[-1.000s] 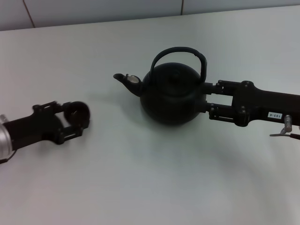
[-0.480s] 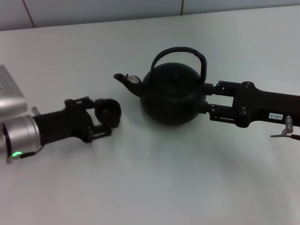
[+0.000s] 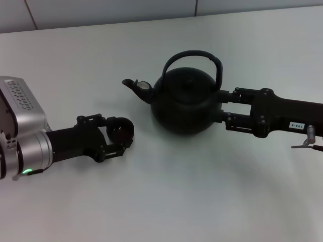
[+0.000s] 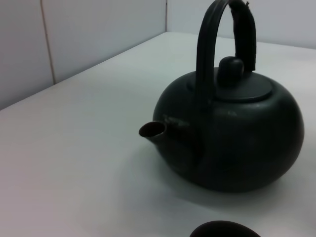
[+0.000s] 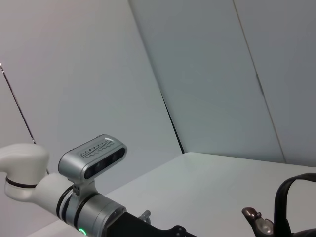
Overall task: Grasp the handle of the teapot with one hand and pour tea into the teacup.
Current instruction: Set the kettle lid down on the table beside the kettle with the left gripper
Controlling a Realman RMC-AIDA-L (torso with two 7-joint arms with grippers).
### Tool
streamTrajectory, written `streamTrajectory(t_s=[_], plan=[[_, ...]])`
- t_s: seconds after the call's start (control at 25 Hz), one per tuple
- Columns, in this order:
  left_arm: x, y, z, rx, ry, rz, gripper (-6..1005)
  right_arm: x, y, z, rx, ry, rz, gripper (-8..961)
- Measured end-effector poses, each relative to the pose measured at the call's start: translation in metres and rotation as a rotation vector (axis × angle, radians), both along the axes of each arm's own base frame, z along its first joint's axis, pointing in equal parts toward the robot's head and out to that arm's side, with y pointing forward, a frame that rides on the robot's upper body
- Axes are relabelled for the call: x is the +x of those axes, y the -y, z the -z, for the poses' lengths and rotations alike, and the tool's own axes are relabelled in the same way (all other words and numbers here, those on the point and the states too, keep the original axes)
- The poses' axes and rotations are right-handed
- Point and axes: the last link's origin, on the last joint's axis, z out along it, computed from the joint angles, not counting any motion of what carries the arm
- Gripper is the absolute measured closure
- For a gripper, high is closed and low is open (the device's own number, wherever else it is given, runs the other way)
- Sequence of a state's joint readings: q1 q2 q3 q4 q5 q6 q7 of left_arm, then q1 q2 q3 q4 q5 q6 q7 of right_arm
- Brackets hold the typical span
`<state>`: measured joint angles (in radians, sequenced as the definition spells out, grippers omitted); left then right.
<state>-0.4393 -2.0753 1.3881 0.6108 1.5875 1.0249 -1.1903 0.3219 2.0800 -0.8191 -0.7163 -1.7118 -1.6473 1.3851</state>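
Observation:
The matte-black teapot [image 3: 184, 103] stands on the white table, its spout [image 3: 137, 85] pointing to my left and its arched handle [image 3: 193, 54] upright. My left gripper [image 3: 119, 133] is shut on the small black teacup [image 3: 121, 130] and holds it low, left of and in front of the spout. My right gripper [image 3: 222, 105] is open at the teapot's right side, below the handle, its fingertips at the pot's body. The left wrist view shows the teapot [image 4: 237, 133], handle [image 4: 210, 54], spout [image 4: 152, 130] and the teacup's rim [image 4: 224, 230]. No tea shows.
The white table [image 3: 166, 201] runs back to a tiled wall [image 3: 111, 10]. The right wrist view shows my left arm with its silver wrist camera [image 5: 94, 155], the spout tip [image 5: 256, 217] and part of the handle [image 5: 289, 197].
My left arm has moved right toward the teapot, carrying the teacup from the far left to just short of the spout. The right arm and teapot have not moved.

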Motion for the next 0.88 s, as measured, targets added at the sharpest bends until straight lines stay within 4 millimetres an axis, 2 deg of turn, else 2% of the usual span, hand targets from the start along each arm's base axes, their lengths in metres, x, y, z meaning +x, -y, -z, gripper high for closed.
streamTrajectory(t_s=[0.88], plan=[[-0.0011,-0.0029,-0.0022,0.010,-0.016,0.003,283,-0.0043,-0.0052,0.0008,-0.007,-0.002,-0.002,331]])
